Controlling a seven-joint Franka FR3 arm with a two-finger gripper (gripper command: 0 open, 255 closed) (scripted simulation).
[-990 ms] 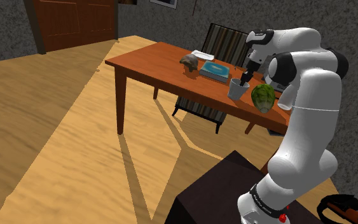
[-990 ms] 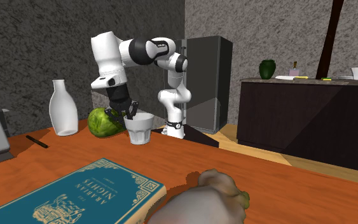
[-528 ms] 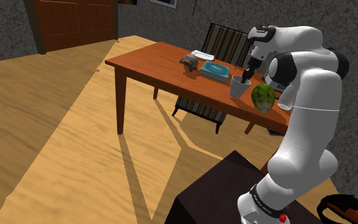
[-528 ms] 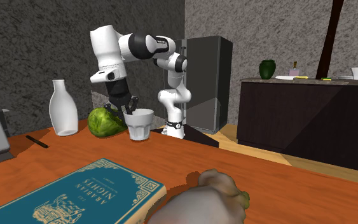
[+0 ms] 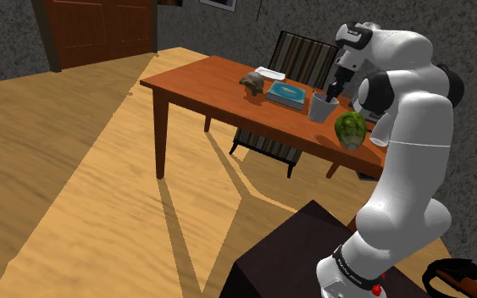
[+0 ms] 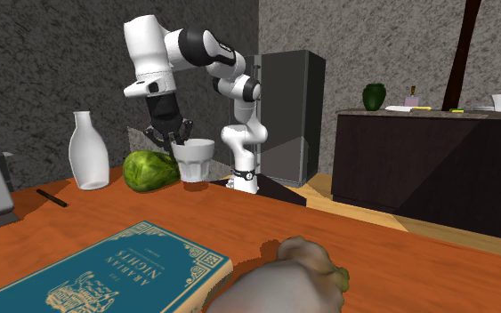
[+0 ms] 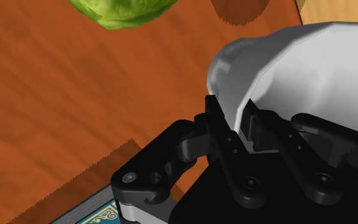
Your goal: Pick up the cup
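Black and two-fingered, the gripper [image 6: 181, 142] is clamped on the rim of a plain white cup [image 6: 195, 162] with faint ribs down its side. In the wrist view the gripper [image 7: 238, 125] pinches the wall of the cup [image 7: 298, 70], one finger [image 7: 215, 121] on each face of it. In the second exterior view the cup sits left of centre, and its base looks slightly above the far edge of the reddish-brown wooden table [image 6: 346, 231]. A round green cabbage head [image 6: 149, 171] lies on the tabletop just beside it, toward the left of the frame. Further left stands a white narrow-necked bottle [image 6: 88, 151], with a thin black pen-like stick [image 6: 51, 197] lying on the wood below it. A teal hardcover book [image 6: 106, 276] with pale lettering fills the lower left, and a lumpy grey-brown object [image 6: 284, 280] lies at the bottom centre. In the shoulder view the gripper [image 5: 335, 91] and the cup [image 5: 321, 108] show at the upper right, over the table [image 5: 202, 80]. There the cup is between the book [image 5: 285, 91] and the cabbage [image 5: 351, 129], and the lumpy object [image 5: 252, 82] lies left of the book. A dark striped chair [image 5: 300, 55] stands behind the table. The wrist view shows the cabbage [image 7: 123, 11] on the wood well apart from the fingers, and a corner of the book [image 7: 95, 213] beside the gripper body.
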